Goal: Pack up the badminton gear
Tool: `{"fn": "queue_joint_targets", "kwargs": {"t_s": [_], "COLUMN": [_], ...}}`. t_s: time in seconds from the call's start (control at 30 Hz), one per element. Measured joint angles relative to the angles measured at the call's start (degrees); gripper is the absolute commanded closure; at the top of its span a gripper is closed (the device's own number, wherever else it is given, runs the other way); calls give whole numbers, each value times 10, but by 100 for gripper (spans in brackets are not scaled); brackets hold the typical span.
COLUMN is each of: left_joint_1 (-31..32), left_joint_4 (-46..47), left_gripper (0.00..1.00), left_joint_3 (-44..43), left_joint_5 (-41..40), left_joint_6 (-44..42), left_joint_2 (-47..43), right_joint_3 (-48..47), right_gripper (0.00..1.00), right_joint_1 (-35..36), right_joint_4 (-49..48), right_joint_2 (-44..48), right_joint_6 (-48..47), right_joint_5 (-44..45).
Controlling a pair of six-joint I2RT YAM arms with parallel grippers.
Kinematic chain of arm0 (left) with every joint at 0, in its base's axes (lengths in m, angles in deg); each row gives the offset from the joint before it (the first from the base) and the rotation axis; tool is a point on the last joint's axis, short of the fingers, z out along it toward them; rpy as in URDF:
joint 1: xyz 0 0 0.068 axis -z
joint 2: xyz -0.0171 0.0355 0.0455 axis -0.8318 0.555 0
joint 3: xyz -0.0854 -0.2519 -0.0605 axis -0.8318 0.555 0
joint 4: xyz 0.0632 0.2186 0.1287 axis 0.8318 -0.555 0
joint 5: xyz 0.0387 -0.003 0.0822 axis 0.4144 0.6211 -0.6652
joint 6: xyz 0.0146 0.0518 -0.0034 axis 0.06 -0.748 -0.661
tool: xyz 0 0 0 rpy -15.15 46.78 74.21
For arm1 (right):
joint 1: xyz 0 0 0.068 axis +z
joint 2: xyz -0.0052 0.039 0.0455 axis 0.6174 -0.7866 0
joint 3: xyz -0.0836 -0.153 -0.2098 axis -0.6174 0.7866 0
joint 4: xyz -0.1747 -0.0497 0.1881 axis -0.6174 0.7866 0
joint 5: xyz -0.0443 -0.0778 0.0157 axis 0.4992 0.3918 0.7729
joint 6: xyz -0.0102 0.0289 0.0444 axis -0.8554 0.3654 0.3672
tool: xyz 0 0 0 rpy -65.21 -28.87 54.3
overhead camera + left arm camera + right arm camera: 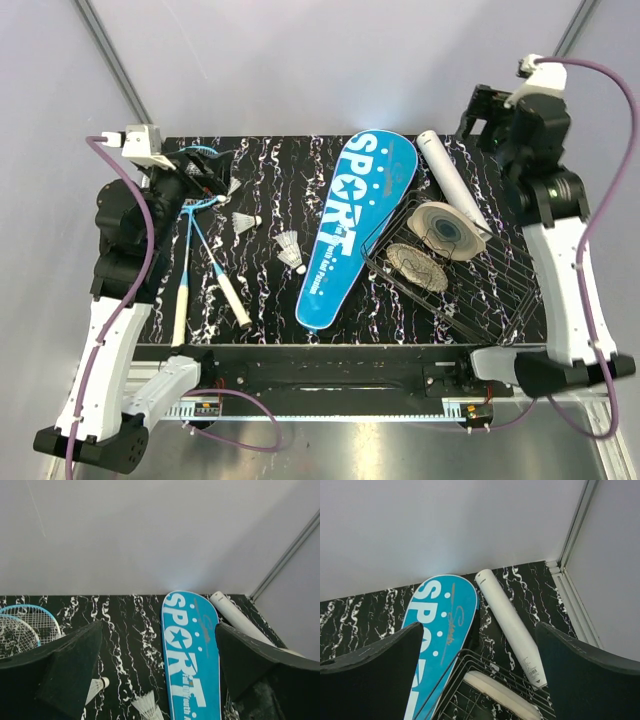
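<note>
The big blue cover (352, 225) lies in the middle of the table (270, 170), the two rackets (200, 250) at nine o'clock, the white tube (452, 180) at one o'clock, the small shuttlecocks (289, 250) between rackets and cover, and the left gripper (159, 645) and right gripper (479, 630) gape wide, holding nothing.

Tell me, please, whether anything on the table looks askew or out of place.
Nothing looks broken or spilled. The tube lies slanted, its near end seemingly over the basket rim. In the basket one disc stands tilted, the other disc lies flat. The two rackets lie crossed at the left.
</note>
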Motion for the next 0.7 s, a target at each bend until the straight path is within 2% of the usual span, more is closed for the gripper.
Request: {"fn": "queue_joint_targets", "kwargs": {"t_s": [0.2, 0.4, 0.53, 0.6, 0.7], "left_joint_1": [15, 52, 88, 103, 124], "left_joint_4": [3, 4, 3, 3, 3], "left_gripper": [1, 1, 1, 1, 1], "left_joint_3": [27, 33, 35, 35, 35], "left_joint_5": [11, 15, 15, 16, 17], "left_joint_6": [-3, -11, -20, -23, -27], "left_joint_2": [3, 23, 36, 44, 63], "right_joint_3": [-107, -323, -493, -532, -536], "right_gripper": [0, 5, 4, 4, 4], "right_joint_1": [-2, -42, -98, -123, -159], "right_joint_4": [24, 83, 155, 175, 206], "right_joint_2": [-180, -455, -651, -711, -765], "right_joint_6": [-16, -38, -60, -71, -90], "right_joint_5": [-10, -66, -99, -112, -148]}}
